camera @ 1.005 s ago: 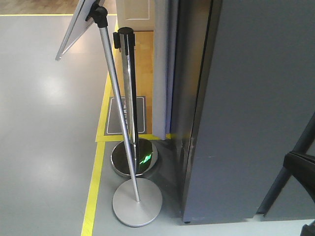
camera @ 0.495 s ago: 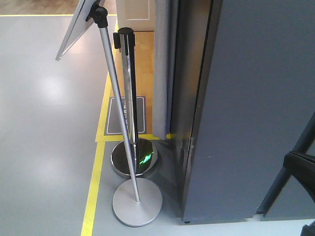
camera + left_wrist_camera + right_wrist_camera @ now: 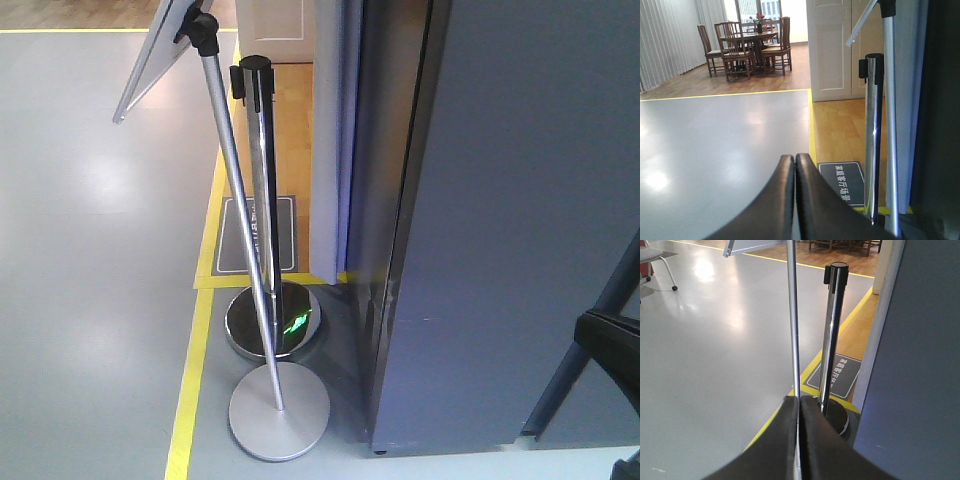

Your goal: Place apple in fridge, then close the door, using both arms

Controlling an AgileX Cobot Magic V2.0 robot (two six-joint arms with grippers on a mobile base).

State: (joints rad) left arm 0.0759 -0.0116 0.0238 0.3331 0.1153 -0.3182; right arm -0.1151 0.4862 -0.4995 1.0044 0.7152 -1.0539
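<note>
I see the fridge (image 3: 520, 220) filling the right half of my front view, dark grey outer panel toward me, standing upright with its long axis vertical, base on the grey floor (image 3: 90, 300). Its left edge meets a pale grey-white panel (image 3: 328, 140) seen edge-on, also vertical; I cannot tell if that is the door. No apple visible in any view.

Clutter just left of the fridge: a chrome barrier post (image 3: 260, 180) with a black cap on a shiny round base, and in front of it a slanted silver sign stand (image 3: 235, 220) on a flat matte disc base (image 3: 279, 411), tilted board at the top. The two bases sit near each other. Yellow floor tape (image 3: 190, 380) runs past them; a dark floor sign (image 3: 257, 235) lies behind the post.

Left gripper (image 3: 795, 165): fingers pressed together, holding nothing. Right gripper (image 3: 799, 407): fingers together, empty, stand pole and post right ahead of it.

Black arm (image 3: 600, 340) at the lower right edge. Dining table with chairs (image 3: 747, 45) far back in the left wrist view.
</note>
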